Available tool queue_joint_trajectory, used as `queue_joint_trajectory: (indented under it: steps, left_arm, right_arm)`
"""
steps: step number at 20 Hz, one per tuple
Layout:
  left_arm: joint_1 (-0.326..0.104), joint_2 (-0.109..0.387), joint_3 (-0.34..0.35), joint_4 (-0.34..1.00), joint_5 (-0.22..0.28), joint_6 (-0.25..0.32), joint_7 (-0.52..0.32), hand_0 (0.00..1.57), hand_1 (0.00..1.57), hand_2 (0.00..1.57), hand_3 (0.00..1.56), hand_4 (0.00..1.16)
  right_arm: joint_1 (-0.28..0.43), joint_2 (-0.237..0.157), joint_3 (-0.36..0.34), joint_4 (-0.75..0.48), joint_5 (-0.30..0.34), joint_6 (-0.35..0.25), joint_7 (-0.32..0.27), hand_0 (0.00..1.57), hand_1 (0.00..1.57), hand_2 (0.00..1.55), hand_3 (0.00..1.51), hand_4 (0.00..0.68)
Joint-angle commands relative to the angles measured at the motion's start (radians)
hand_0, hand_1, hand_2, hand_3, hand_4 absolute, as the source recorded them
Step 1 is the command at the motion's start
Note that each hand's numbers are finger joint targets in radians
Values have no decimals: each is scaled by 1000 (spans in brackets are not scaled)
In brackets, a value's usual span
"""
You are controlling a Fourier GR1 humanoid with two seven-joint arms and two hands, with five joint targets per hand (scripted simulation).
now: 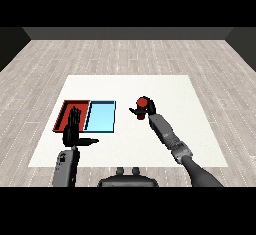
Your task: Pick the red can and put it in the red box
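Right hand [145,110] curled round the red can [143,102], on the white table [190,129] to the right of the light blue tray [101,116], ready for lifting. Can small, upright, red, partly hidden by fingers. Red tray [67,105] farthest left, so a long carry needed. Left hand [73,129] open, fingers straight, holding nothing, over the red tray's near edge.

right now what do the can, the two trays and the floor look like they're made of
Can: red, smooth, likely painted metal, though the right hand curled round it hides part of it. Red tray and blue tray: flat matte colour with thin dark rims, probably plastic. Floor: pale grey planks with visible seams and grain, wood or a wood-look laminate.
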Motion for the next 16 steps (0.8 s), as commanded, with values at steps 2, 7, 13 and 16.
queue_joint_trajectory:
  steps: [2,7,13,16]
  left_arm:
    - [9,-51,-100,6,-78,58,-19,0,0,0,0,0]
    - [61,-24,-132,-118,-42,-10,135,0,0,0,0,0]
    - [16,-53,-231,-164,-50,33,258,0,0,0,0,0]
    - [24,-53,-276,-191,-57,78,260,0,0,0,0,0]
  right_arm:
    - [67,-64,38,-217,31,16,68,1520,1520,1457,1377,557]
    - [206,-179,61,-461,46,31,124,1529,1529,1461,1393,580]
    - [369,-199,115,-898,70,-79,314,1514,1514,1467,1407,570]
    - [407,-139,175,-1022,146,-174,407,1514,1514,1467,1407,570]
